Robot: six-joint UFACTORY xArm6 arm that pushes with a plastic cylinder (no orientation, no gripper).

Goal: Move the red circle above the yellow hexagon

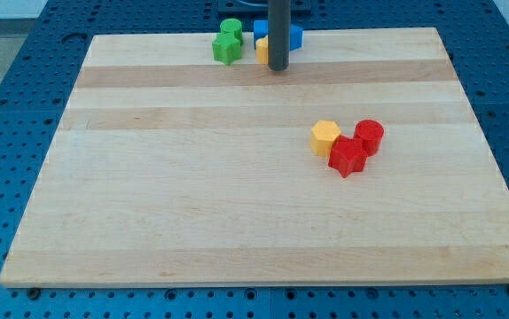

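While the rod hung straight down near the view's top edge of the wooden board, my tip sat well apart from the red circle. No jaws on this rig, just a bare rod end clamped on nothing. It stood just in front of a yellow block and blue blocks, with a green star and a green round block to the view's left. The red circle stood upright, so no real long axis, touching a red star and just right of the yellow hexagon.
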